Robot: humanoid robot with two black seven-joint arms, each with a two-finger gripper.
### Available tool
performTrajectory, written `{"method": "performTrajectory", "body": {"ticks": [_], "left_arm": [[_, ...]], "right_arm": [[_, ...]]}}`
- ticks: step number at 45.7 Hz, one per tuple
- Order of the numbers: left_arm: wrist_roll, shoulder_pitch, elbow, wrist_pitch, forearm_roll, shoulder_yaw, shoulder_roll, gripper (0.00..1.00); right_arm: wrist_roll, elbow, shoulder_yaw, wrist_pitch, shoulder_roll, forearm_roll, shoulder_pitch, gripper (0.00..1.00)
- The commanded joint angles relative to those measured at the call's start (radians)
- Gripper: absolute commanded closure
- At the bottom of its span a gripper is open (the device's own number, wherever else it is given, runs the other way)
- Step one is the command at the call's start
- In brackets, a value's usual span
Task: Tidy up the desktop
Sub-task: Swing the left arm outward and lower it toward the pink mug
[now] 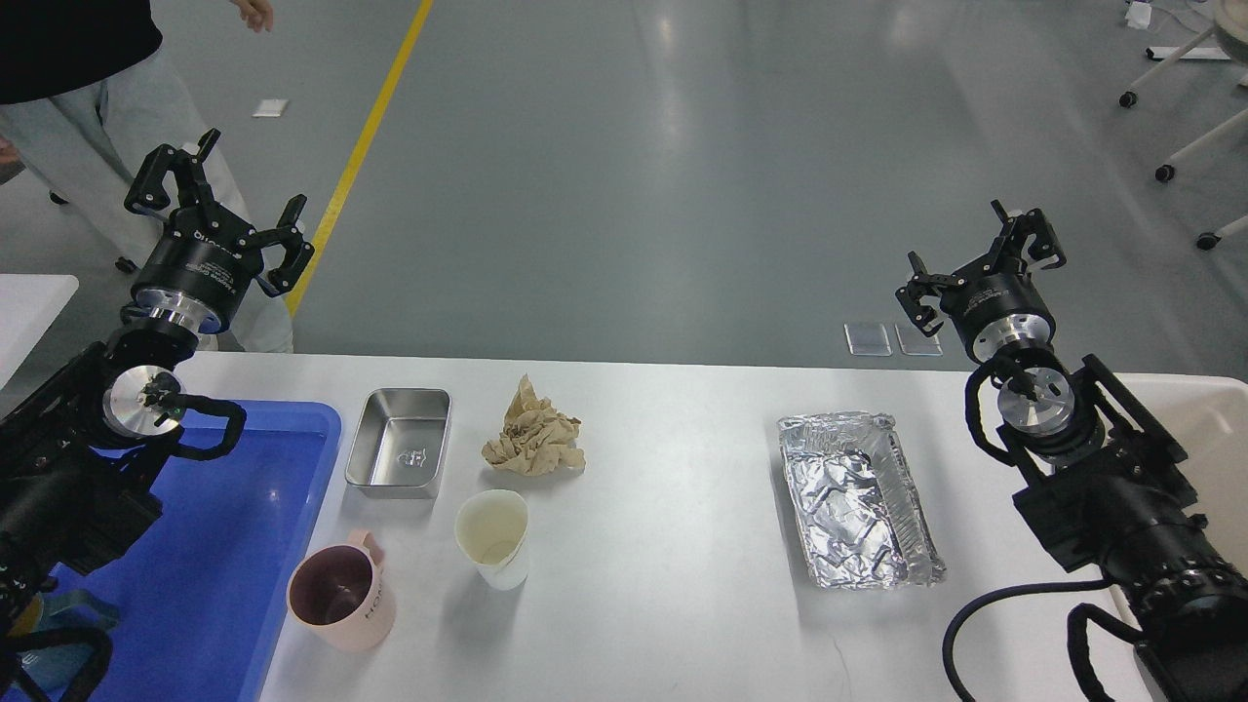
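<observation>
The white desktop [663, 546] carries a steel rectangular tin [400, 441], a crumpled brown paper [532, 431], a white paper cup [493, 536], a pink mug [341, 597] and a crumpled foil tray [858, 499]. My left gripper [218, 207] is open and empty, raised above the desktop's far left corner. My right gripper [979, 261] is open and empty, raised beyond the far right edge, up and right of the foil tray.
A blue plastic tray [224, 546] lies at the left edge under my left arm. A beige bin [1214, 429] shows at the far right behind my right arm. A person [88, 88] stands on the floor beyond my left gripper. Wheeled chair legs [1170, 88] stand far right.
</observation>
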Motion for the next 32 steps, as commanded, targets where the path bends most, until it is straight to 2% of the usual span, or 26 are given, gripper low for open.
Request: {"method": "performTrajectory", "body": {"ticks": [1,9,20,27,30,32], "left_arm": [[0.0,-0.002,0.0,0.0,0.0,0.0,-0.001,0.03],[0.001,-0.004,0.0,-0.002,0.0,0.002,-0.001,0.03],[0.0,-0.005,0.0,-0.002,0.0,0.0,-0.001,0.03],[-0.005,-0.005,0.0,-0.039,0.002,0.0,-0.013,0.03],[-0.025,-0.005,0.0,-0.037,0.005,0.002,-0.015,0.03],[-0.054,-0.005,0.0,-0.034,0.012,0.011,-0.012,0.03]], "right_arm": [[0.0,-0.019,-0.002,-0.001,-0.002,-0.001,0.037,0.0],[0.0,-0.073,-0.004,-0.003,-0.006,-0.001,0.096,0.0],[0.0,-0.074,-0.005,-0.003,-0.012,0.0,0.105,0.0],[0.0,-0.071,-0.007,-0.003,-0.011,0.0,0.099,0.0],[0.0,-0.07,-0.007,-0.003,-0.009,0.0,0.093,0.0],[0.0,-0.068,-0.007,-0.003,-0.008,0.0,0.088,0.0]]}}
